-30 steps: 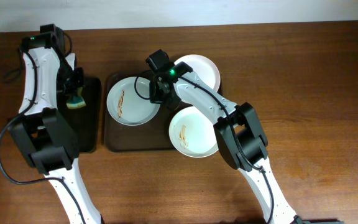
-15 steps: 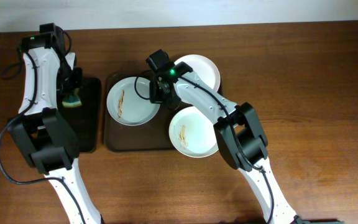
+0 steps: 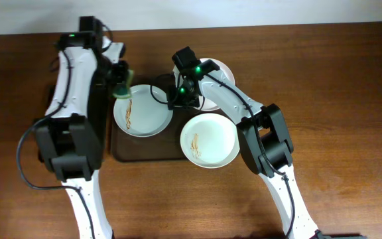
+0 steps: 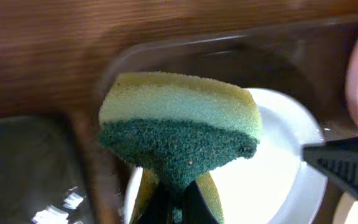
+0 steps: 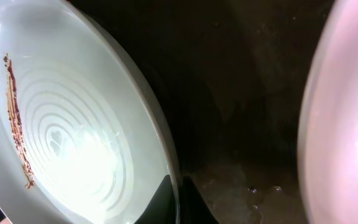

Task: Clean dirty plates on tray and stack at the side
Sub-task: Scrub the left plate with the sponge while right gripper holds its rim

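On the wooden table, the dark brown tray carries three white plates. The left plate bears a brown streak. The left gripper holds a green-and-yellow sponge over its back-left rim, and the right gripper sits at its right rim. The near plate, also streaked, overhangs the tray's right edge. The far plate lies partly under the right arm.

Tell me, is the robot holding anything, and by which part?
The left gripper pinches the yellow-and-green sponge by its dark green scouring edge. The right gripper seems to pinch the streaked round white plate by its rim.
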`<move>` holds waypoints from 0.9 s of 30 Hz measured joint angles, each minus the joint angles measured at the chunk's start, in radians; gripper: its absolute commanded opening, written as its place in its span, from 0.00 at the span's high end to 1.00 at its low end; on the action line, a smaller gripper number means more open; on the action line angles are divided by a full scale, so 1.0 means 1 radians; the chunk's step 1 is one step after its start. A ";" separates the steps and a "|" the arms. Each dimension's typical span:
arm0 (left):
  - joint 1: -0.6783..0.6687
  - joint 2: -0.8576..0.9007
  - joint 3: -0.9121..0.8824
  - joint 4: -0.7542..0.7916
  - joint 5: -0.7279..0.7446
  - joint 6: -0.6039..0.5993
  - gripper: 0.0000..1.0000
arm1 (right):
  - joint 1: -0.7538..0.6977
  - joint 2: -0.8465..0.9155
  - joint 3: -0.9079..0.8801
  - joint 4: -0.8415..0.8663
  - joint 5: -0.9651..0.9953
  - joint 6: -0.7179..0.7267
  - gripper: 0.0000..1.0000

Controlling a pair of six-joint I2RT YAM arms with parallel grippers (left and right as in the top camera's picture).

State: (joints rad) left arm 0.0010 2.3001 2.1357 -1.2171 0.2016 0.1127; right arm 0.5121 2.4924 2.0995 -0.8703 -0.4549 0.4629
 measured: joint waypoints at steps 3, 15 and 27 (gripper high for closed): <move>-0.043 0.039 0.000 -0.002 0.002 0.000 0.99 | 0.000 0.000 0.000 0.000 -0.001 0.000 0.96; -0.051 0.129 -0.036 -0.111 -0.058 -0.025 0.99 | 0.001 0.000 0.000 0.000 0.000 -0.014 0.96; -0.053 0.129 -0.065 -0.363 0.006 -0.065 0.99 | 0.002 0.000 0.000 0.015 0.012 0.011 0.96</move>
State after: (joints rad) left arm -0.0525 2.4294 2.0708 -1.5799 0.2073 0.0479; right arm 0.5140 2.4924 2.0995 -0.8551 -0.4427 0.4744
